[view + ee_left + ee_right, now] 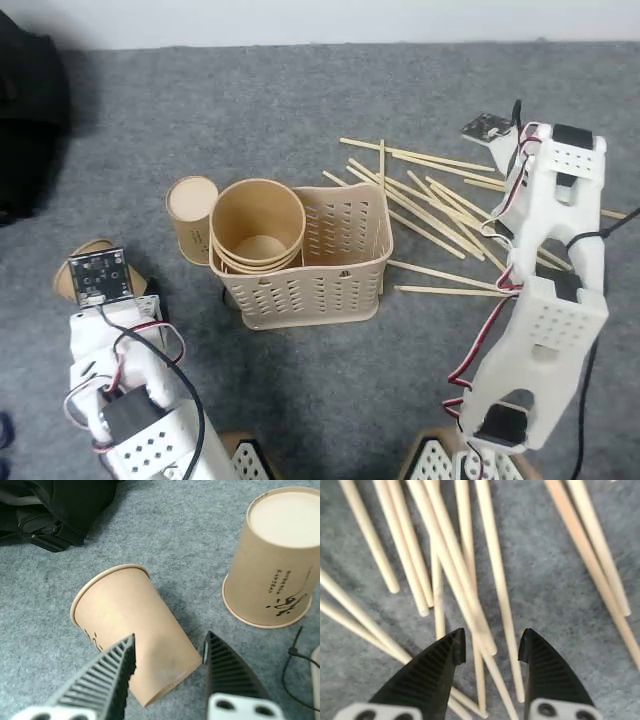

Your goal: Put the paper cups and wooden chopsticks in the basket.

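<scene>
Basket (330, 290) holds a stack of nested paper cups (257, 222).

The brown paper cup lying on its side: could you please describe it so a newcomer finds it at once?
Find the beige perforated plastic basket; beside it stands an upside-down brown paper cup. Farther out lies the wanted cup, the only one tipped on its side.
</scene>
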Motion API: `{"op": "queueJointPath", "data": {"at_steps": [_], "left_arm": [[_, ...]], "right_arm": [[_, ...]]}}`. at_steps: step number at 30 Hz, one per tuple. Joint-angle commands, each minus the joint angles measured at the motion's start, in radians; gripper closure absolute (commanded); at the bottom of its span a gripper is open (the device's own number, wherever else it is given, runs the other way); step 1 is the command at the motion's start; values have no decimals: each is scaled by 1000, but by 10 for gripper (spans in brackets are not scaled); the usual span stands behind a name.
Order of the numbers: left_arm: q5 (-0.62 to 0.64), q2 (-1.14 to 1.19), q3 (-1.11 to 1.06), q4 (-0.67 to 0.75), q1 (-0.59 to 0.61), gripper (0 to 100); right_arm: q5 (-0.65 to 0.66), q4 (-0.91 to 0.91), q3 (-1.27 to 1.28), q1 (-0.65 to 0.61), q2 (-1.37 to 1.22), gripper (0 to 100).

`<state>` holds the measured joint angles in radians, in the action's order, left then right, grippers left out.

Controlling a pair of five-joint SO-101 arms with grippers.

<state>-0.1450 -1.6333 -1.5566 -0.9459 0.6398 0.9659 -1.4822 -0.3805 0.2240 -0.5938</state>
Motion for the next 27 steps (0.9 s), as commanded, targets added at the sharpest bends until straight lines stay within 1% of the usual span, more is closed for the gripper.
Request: {"op": "queueJointPath", "data": {"at_steps": [1,4,8,12,16,20,27], "left_arm": [[6,-14,5,-3,-6,793],[6,-14,5,0,-6,793],[6,-14,5,2,-6,793],[6,-14,5,2,-6,793],[6,-14,5,2,-6,793],[5,-15,-5,2,-35,793],[5,-15,-5,2,-40,793]], "right_arm": [[77,24,-20,-16,27,809],[238,10,-20,-12,2,809],[334,5,-25,-16,-10,840],[345,15,-25,-16,-15,840],[345,68,-20,-12,-38,840],[345,73,-25,-15,-70,843],[344,94,-25,-13,-79,846]]}}
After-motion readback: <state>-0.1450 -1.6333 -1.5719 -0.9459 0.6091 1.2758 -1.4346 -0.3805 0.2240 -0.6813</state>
